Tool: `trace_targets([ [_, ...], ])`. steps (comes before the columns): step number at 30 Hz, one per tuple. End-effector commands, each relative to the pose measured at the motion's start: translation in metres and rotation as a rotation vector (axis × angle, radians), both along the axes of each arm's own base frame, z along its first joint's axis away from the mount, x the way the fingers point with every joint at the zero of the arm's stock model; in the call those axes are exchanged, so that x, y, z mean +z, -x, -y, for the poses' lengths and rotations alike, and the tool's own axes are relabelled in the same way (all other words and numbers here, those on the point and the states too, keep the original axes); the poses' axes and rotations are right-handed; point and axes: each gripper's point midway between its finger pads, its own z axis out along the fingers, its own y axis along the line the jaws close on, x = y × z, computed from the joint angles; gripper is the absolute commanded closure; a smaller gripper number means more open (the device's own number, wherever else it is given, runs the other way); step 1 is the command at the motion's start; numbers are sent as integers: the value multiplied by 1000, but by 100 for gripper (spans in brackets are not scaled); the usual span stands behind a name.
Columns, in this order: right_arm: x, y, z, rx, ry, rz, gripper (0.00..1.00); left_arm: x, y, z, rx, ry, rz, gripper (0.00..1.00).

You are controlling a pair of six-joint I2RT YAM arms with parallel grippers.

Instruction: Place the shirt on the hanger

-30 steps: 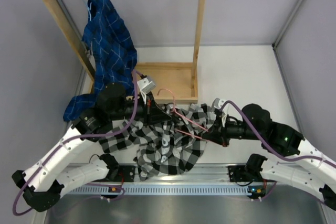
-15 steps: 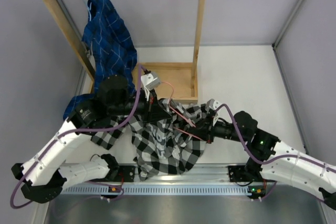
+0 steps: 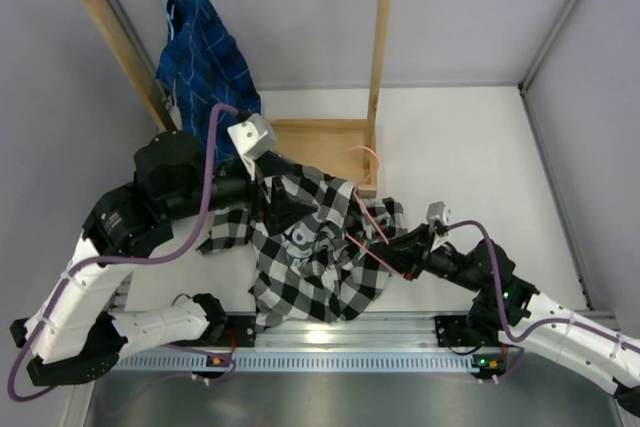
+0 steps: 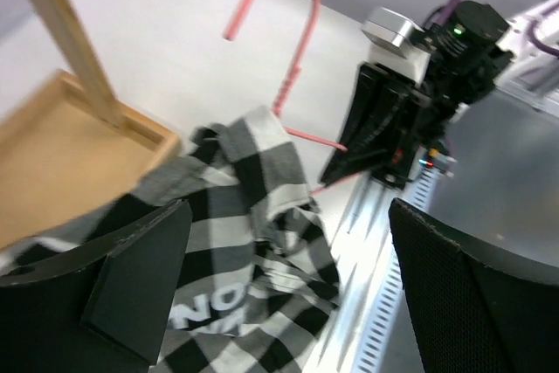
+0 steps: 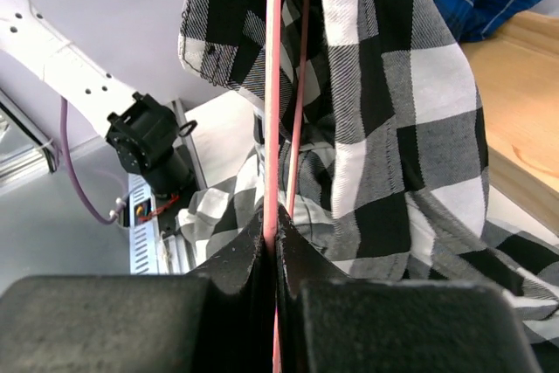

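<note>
Even overhead light is washing the table (image 3: pixel 470 147), casting soft shadows; glare is glinting off the metal rail (image 3: pixel 330 332). Close fingers (image 4: pixel 472 303) are blurring dark in both wrist views.

White capital letters reading "NON", possibly cut short by a fold, stand on a dark band of the shirt (image 4: pixel 253 168) in the left wrist view. From above, its white lettering is too small to read.
</note>
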Motion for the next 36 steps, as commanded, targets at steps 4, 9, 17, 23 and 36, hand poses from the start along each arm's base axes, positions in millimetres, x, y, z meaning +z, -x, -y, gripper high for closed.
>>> trace_targets([
  [4, 48, 8, 5, 19, -148, 115, 100, 22, -59, -21, 197, -133, 334, 2],
  [9, 46, 19, 9, 59, -130, 141, 100, -9, -28, 28, -213, -170, 371, 3],
  [17, 36, 35, 20, 108, -17, 139, 100, -22, 14, 61, -564, -76, 313, 11],
  [23, 43, 46, 31, 129, -2, 169, 100, -33, 21, 71, -646, -57, 239, 28],
  [36, 54, 62, 34, 206, 22, 209, 100, -49, 27, 70, -682, -76, 174, 59],
])
